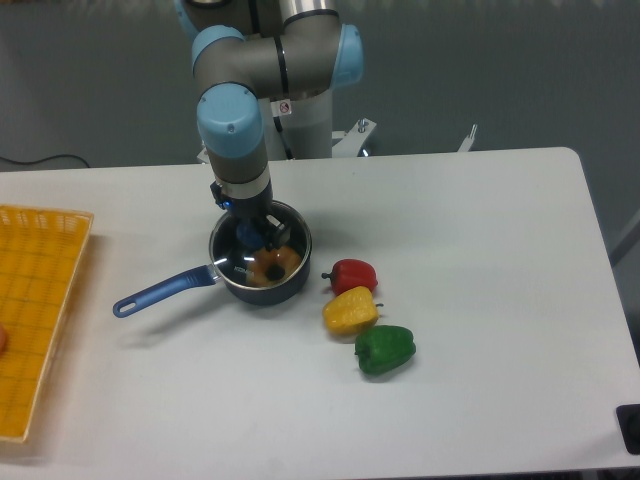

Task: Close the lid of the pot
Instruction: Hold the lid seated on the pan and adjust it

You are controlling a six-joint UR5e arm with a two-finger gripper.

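The dark blue pot (262, 291) stands left of the table's middle, its long blue handle (160, 292) pointing to the front left. The glass pot lid (231, 256) lies over the pot's mouth, roughly level with the rim. Something orange shows through the glass. My gripper (255, 234) comes straight down onto the lid's centre, its dark fingers shut around the blue knob (246, 232). Whether the lid rests fully on the rim cannot be told.
A red pepper (353, 274), a yellow pepper (350, 310) and a green pepper (385, 349) lie in a row just right of the pot. A yellow basket (35, 300) sits at the left edge. The arm's base (312, 125) stands behind the pot.
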